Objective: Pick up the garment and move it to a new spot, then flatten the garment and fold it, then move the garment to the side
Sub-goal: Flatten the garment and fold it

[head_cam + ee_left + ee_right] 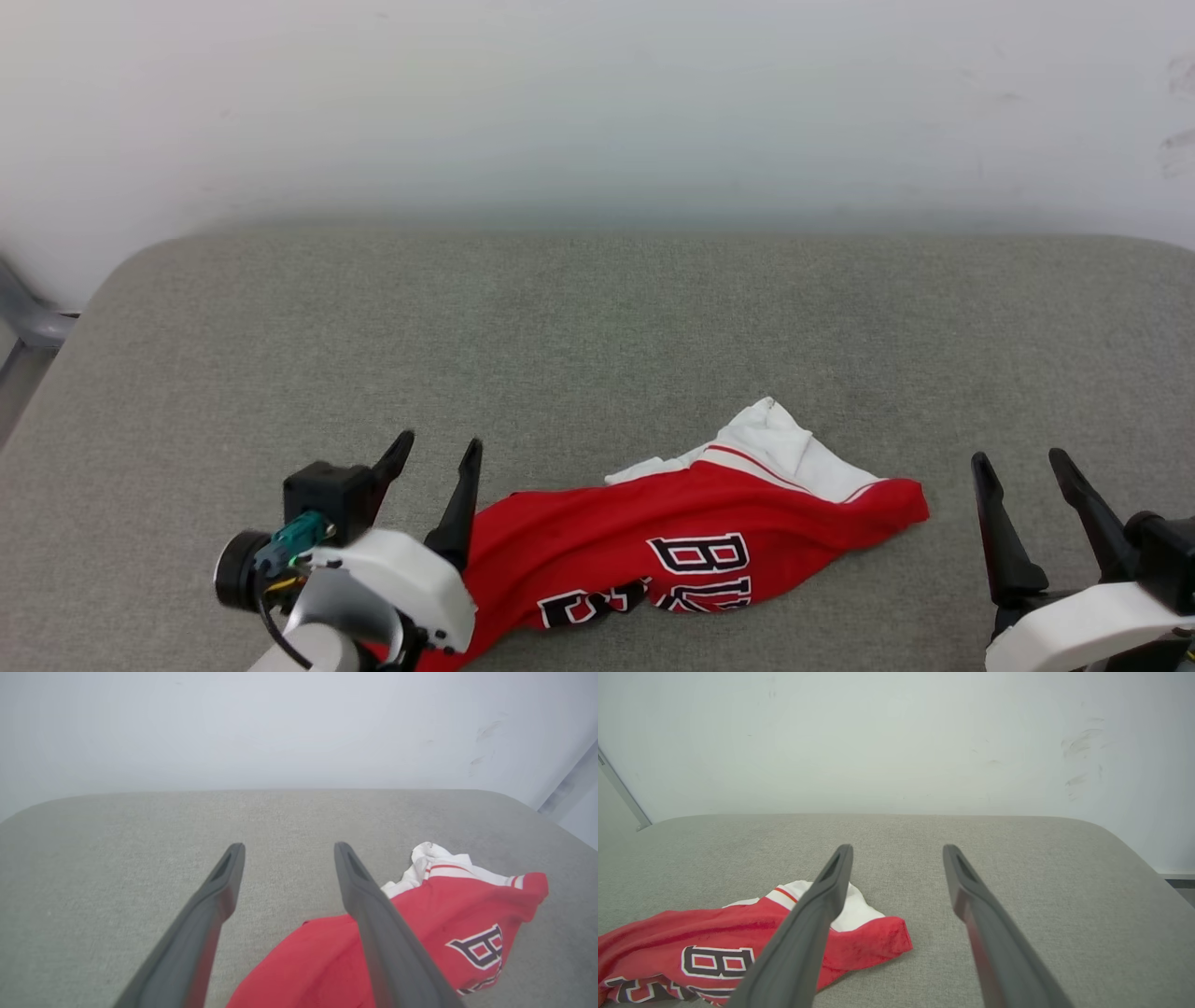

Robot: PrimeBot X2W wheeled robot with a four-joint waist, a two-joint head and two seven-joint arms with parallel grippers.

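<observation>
The garment [691,551] lay crumpled on the grey desk [597,327] at the lower middle of the head view, and with the left pincer [440,439] and right pincer [1018,456] both wide apart and empty, a grab might catch two layers and keep it bunched

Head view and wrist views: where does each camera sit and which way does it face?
Head view: on the robot's head, looking forward and down at the garment on the grey surface; left gripper lower left, right gripper lower right.
Left wrist view: on the left wrist, along its own fingers; garment at lower right.
Right wrist view: on the right wrist, along its own fingers; garment at lower left.
Shared: all three show the garment and wall.
</observation>
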